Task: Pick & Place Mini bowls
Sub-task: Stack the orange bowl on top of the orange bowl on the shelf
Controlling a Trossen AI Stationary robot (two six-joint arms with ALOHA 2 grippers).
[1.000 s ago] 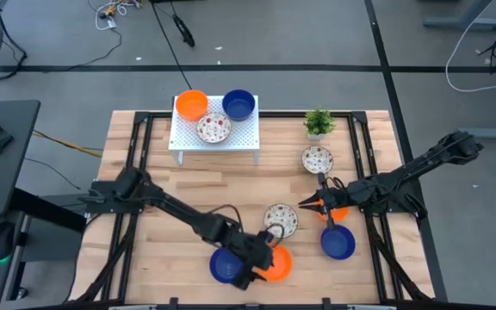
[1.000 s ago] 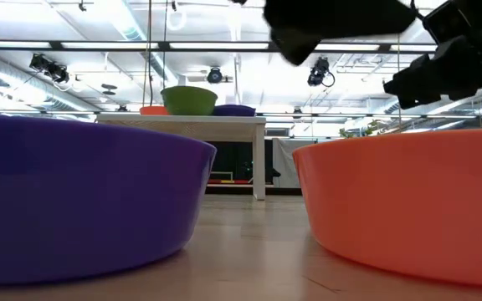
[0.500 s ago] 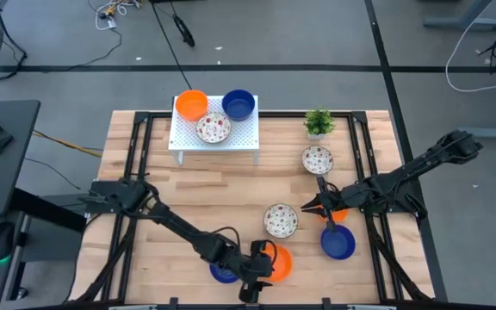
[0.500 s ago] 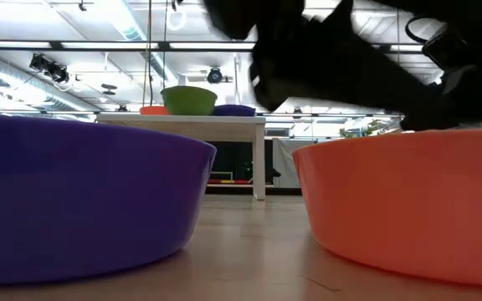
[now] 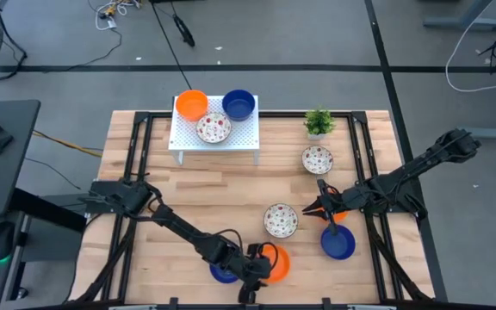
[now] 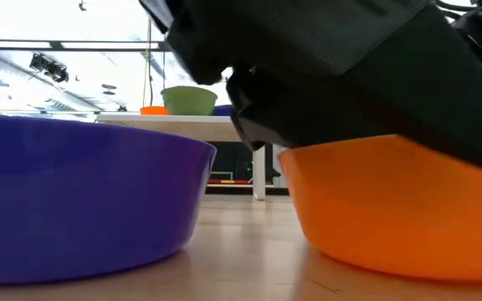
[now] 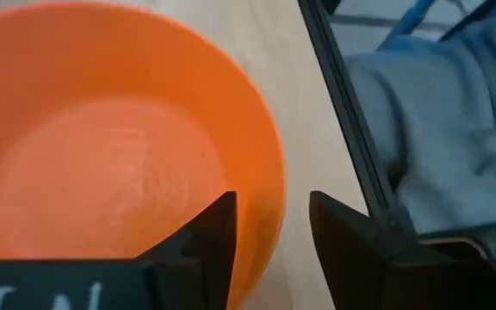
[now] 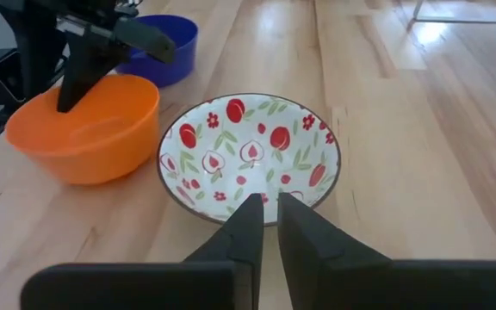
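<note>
My left gripper (image 5: 261, 261) is open and low at the table's near edge. It stands astride the rim of an orange mini bowl (image 5: 277, 263), one finger inside and one outside. This bowl rests on its base beside a blue mini bowl (image 5: 222, 273). My right gripper (image 5: 319, 207) is shut and empty. It hovers over another orange mini bowl (image 5: 337, 215) and points at a white red-patterned mini bowl (image 8: 250, 155). A second blue bowl (image 5: 338, 244) and a second patterned bowl (image 5: 317, 159) stand on the table's right side. My left gripper has one finger (image 7: 215, 234) inside the orange bowl and the other (image 7: 344, 245) outside its rim (image 7: 269, 220), coming from above. Bare wood shows between the rim and the outer finger. Whether the inner finger touches the wall, I cannot tell.
A white perforated rack (image 5: 215, 138) at the far side carries an orange, a blue and a patterned bowl. A small green plant (image 5: 319, 122) stands at the far right. Bare wood lies between the rack and the near bowls. The table's near edge is close to my left gripper.
My left gripper has come down toward the near edge onto the orange bowl's rim, and now fills the top of the low view. The orange bowl has shifted a little toward the blue bowl beside it.
</note>
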